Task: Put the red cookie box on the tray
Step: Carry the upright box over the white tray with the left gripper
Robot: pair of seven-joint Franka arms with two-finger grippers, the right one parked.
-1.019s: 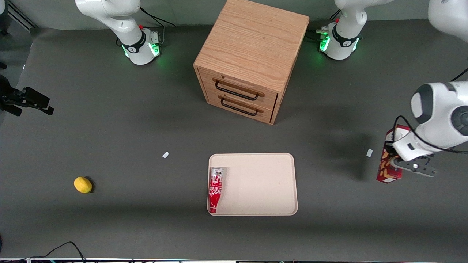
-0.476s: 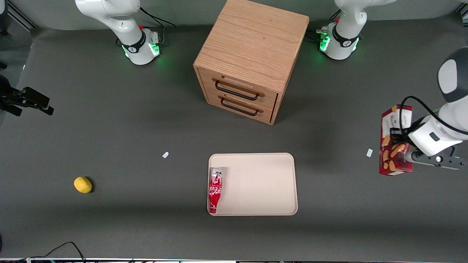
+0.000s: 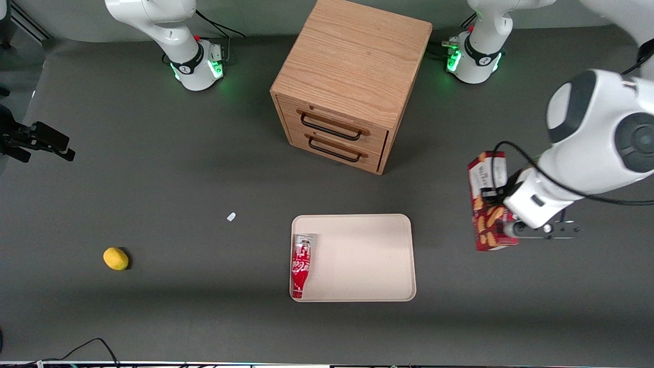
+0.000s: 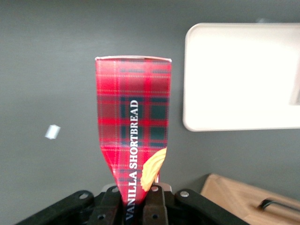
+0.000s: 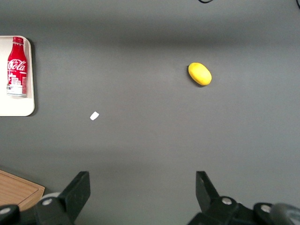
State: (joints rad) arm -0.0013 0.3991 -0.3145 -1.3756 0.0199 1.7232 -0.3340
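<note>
My left gripper (image 3: 503, 225) is shut on the red cookie box (image 3: 485, 202) and holds it in the air, beside the tray toward the working arm's end of the table. The box is a slim red tartan carton with tan cookie pictures. In the left wrist view the box (image 4: 133, 122) is pinched between the black fingers (image 4: 157, 204) of the gripper (image 4: 136, 206). The beige tray (image 3: 368, 255) lies flat in front of the drawer cabinet, nearer the front camera; it also shows in the left wrist view (image 4: 234, 79).
A red cola bottle (image 3: 300, 266) lies in the tray along its edge toward the parked arm. A wooden drawer cabinet (image 3: 350, 82) stands at mid table. A yellow lemon (image 3: 116, 258) lies toward the parked arm's end. A small white scrap (image 3: 231, 216) is on the mat.
The left gripper has lifted the cookie box off the mat and carried it toward the tray. The box now hangs closer to the tray's edge.
</note>
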